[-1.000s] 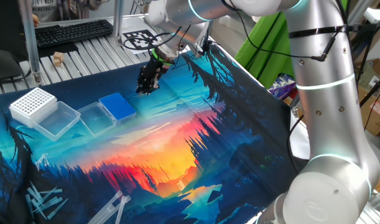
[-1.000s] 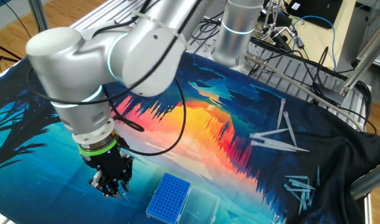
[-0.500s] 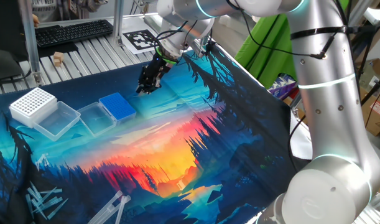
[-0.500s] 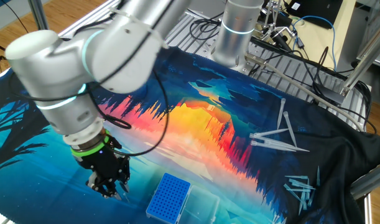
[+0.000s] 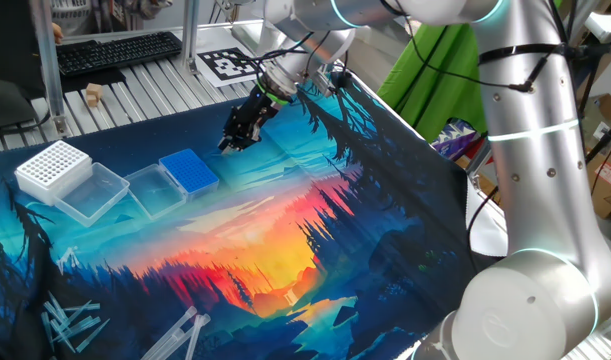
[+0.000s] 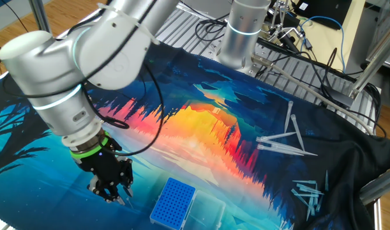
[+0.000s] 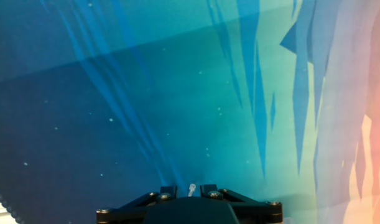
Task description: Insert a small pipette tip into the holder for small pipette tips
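Note:
My gripper [image 5: 233, 140] hangs low over the blue mat, a little beyond the bright-blue holder for small pipette tips [image 5: 189, 170]. In the other fixed view the gripper [image 6: 110, 191] is left of the holder [image 6: 173, 201]. In the hand view the black fingers [image 7: 169, 190] are shut on the small pipette tip [image 7: 191, 188], a whitish sliver between them. The holder does not show in the hand view.
A white box with bigger holes [image 5: 53, 166] stands on clear trays [image 5: 95, 192] left of the holder. Loose pipette tips lie at the mat's near corner [image 5: 70, 325] and in the other fixed view at the right [image 6: 284, 142]. A keyboard [image 5: 115, 52] sits behind.
The arm's upper links have swung while the gripper stays almost in place above the mat, still shut on the tip.

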Controlling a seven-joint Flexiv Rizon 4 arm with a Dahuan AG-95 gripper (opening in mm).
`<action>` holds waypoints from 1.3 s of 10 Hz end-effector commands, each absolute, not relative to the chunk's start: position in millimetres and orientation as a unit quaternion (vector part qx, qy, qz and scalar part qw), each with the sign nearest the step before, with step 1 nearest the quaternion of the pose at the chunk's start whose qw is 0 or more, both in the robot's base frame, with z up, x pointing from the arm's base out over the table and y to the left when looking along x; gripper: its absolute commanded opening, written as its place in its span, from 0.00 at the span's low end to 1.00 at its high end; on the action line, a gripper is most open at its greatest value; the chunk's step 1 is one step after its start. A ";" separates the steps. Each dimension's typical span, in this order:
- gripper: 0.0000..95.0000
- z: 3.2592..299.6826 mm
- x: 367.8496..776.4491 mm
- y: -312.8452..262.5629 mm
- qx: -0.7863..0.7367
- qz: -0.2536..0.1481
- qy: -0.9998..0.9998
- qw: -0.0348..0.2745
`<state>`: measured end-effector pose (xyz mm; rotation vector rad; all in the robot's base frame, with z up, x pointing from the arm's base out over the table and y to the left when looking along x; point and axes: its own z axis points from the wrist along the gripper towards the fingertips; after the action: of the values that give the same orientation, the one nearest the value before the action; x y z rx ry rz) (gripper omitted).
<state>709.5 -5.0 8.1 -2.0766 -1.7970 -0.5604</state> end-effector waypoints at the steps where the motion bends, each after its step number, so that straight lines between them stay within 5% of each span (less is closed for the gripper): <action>1: 0.20 7.7 709.1 -4.8 -0.730 -0.205 -0.626 0.180; 7: 0.20 7.8 708.7 -2.3 -0.735 -0.213 -0.616 0.188; 8: 0.00 7.9 708.6 -1.4 -0.735 -0.214 -0.615 0.188; 13: 0.00 7.4 708.5 1.0 -0.736 -0.214 -0.614 0.188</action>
<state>708.8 1.3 7.3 -2.0688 -1.7294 -0.6003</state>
